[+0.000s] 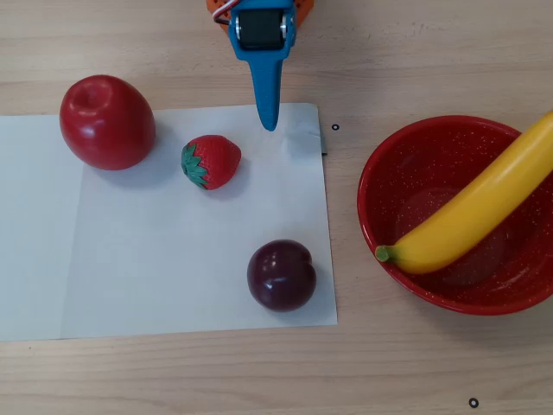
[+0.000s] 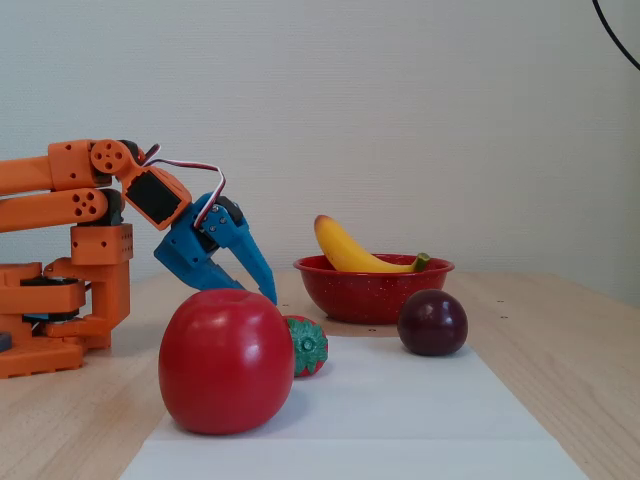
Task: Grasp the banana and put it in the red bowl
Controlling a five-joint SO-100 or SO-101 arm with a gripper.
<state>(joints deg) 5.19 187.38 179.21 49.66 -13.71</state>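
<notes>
The yellow banana [image 1: 467, 207] lies slanted across the red bowl [image 1: 413, 156] at the right of the overhead view. Its green stem tip rests on the near rim and its other end sticks out past the far rim. The fixed view shows the banana [image 2: 343, 249] resting in the red bowl [image 2: 370, 292]. My blue gripper [image 1: 269, 124] is well to the left of the bowl and touches neither thing. In the fixed view the gripper [image 2: 268, 296] points down toward the table behind the apple, shut, with nothing in it.
A white paper sheet [image 1: 155, 277] carries a big red apple [image 1: 107, 121], a toy strawberry [image 1: 211, 162] and a dark plum [image 1: 281, 275]. The orange arm base [image 2: 60, 300] stands at the left of the fixed view.
</notes>
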